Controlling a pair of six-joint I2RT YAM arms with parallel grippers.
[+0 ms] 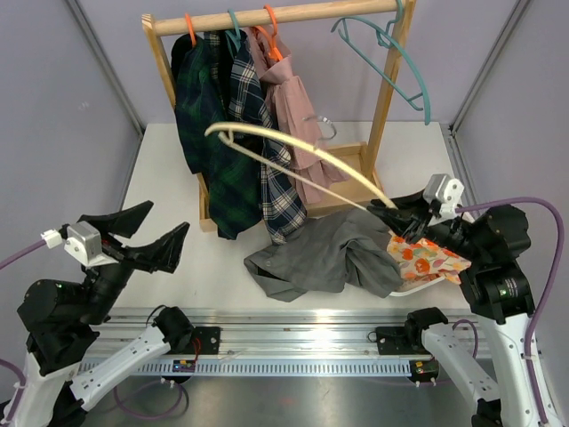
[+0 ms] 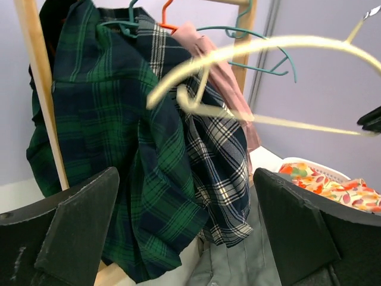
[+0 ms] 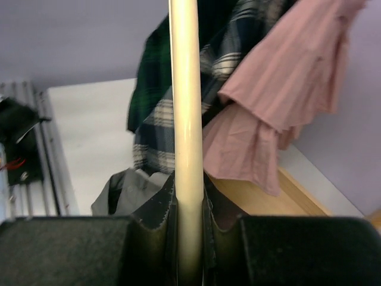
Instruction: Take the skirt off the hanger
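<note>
Grey skirt [image 1: 324, 258] lies crumpled on the table [image 1: 169, 178], clear of the cream hanger [image 3: 184, 119], which the right gripper [image 1: 396, 216] pinches bare in the air. Left gripper [image 1: 156, 233] gapes wide and empty, so the removal looks done

hanger [image 3: 184, 119]: glossy cream plastic | skirt [image 1: 329, 253]: matt grey cloth | rack [image 1: 311, 12]: bare wood

Walls [image 1: 53, 89] plain lavender, grey metal frame posts [image 1: 107, 64] in the back corners. White table [image 1: 160, 169] with a wooden garment rack [image 1: 267, 16] at the far side and an aluminium rail [image 1: 302, 342] along the near edge. Lighting even.
</note>
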